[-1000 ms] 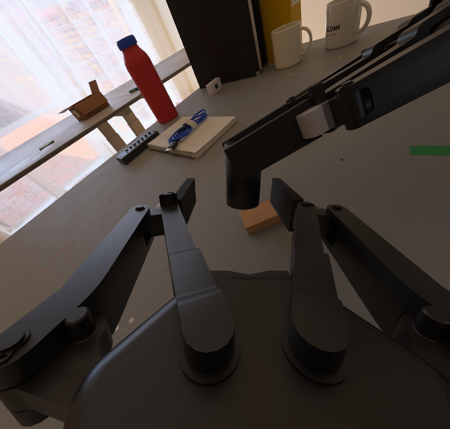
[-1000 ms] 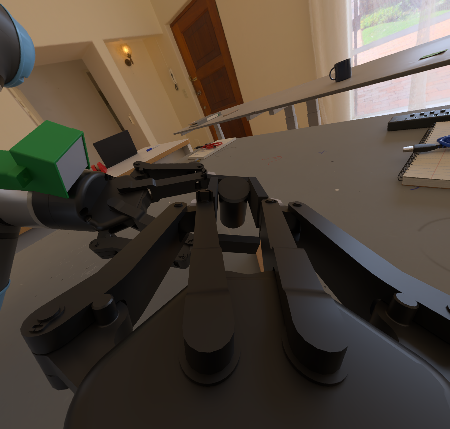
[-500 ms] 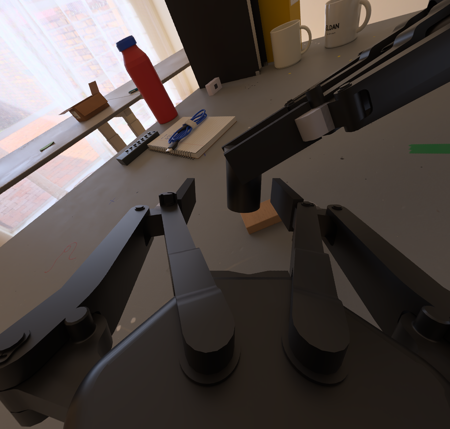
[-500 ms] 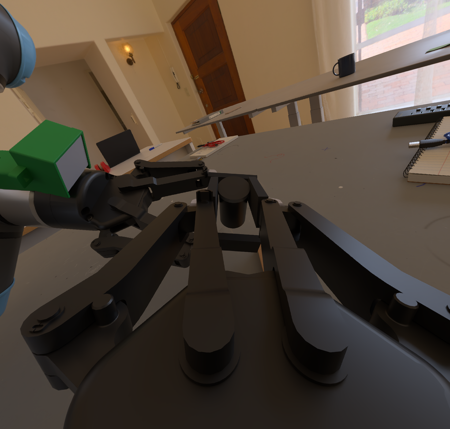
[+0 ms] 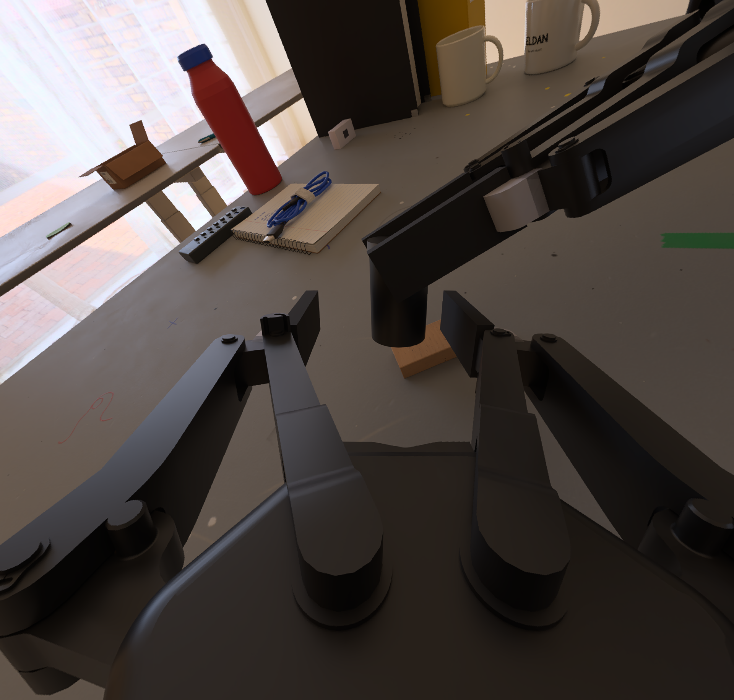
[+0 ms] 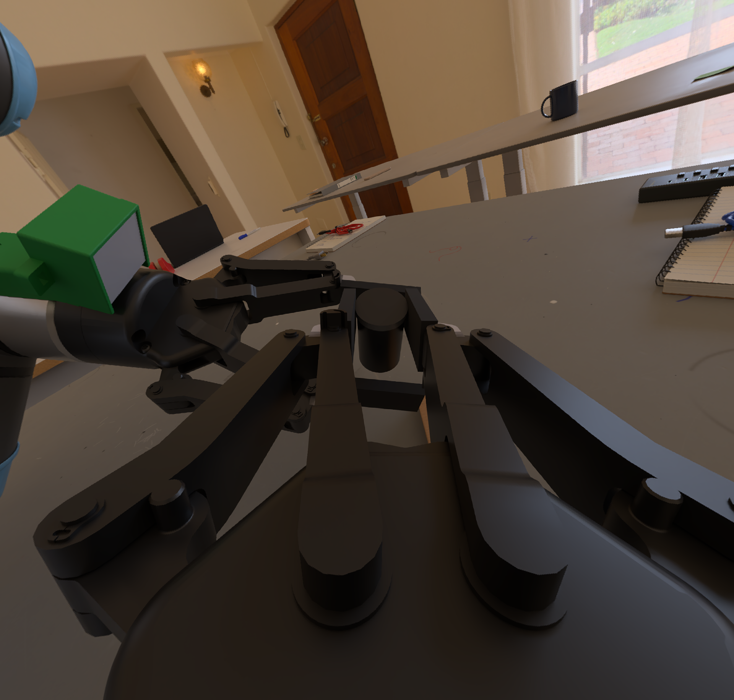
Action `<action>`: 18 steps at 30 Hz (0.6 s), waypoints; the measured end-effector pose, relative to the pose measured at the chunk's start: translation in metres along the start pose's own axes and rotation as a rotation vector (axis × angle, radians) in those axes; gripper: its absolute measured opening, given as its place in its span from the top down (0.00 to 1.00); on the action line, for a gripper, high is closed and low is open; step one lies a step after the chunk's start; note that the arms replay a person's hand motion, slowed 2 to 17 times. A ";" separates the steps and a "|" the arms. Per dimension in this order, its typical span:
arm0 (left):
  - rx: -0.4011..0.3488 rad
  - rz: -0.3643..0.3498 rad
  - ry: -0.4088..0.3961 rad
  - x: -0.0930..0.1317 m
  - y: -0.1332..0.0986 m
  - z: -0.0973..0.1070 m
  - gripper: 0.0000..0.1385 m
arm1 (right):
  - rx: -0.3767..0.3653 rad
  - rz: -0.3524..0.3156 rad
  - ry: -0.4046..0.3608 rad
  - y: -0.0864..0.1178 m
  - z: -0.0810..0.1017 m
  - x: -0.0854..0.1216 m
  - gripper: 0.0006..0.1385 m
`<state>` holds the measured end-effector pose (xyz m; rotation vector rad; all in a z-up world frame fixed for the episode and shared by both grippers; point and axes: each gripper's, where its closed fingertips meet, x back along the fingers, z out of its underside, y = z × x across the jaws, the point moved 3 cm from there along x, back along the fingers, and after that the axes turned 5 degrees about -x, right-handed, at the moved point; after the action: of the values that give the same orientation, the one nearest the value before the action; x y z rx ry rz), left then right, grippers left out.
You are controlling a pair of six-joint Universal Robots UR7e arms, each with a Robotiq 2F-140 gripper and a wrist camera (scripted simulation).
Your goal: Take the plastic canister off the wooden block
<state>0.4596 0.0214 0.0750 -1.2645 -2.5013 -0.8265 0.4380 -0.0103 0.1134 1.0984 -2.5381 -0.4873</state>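
Observation:
A black plastic canister (image 6: 380, 335) is held upright between the pads of my right gripper (image 6: 381, 325), which is shut on it. In the left wrist view the canister (image 5: 397, 311) hangs from the right gripper's fingers (image 5: 437, 224), just over the far left part of a small wooden block (image 5: 423, 353) that lies flat on the grey table (image 5: 198, 343). I cannot tell whether they touch. My left gripper (image 5: 383, 319) is open and empty, its fingertips on either side of the canister. The left gripper's fingers (image 6: 286, 280) reach in from the left.
At the back left stand a red bottle (image 5: 230, 125), a notebook (image 5: 337, 212) with a blue cable (image 5: 302, 200) and a black power strip (image 5: 216, 234). Two white mugs (image 5: 464, 65) and binders (image 5: 349, 45) stand at the back. Green tape (image 5: 699, 240) is on the right.
The right gripper has shifted slightly with the canister in it, and its view has drifted a little. The left gripper stays open around the canister. The block has not moved.

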 end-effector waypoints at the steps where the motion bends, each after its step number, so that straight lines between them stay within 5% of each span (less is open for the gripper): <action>1: 0.001 0.001 -0.001 0.000 0.000 0.000 0.41 | -0.003 -0.002 0.000 0.000 0.000 0.000 0.77; 18: -0.032 -0.022 0.010 -0.001 0.001 0.001 0.41 | 0.009 0.001 0.001 0.002 0.001 0.000 0.77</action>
<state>0.4611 0.0222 0.0744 -1.2424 -2.5083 -0.8785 0.4367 -0.0094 0.1136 1.1008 -2.5423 -0.4755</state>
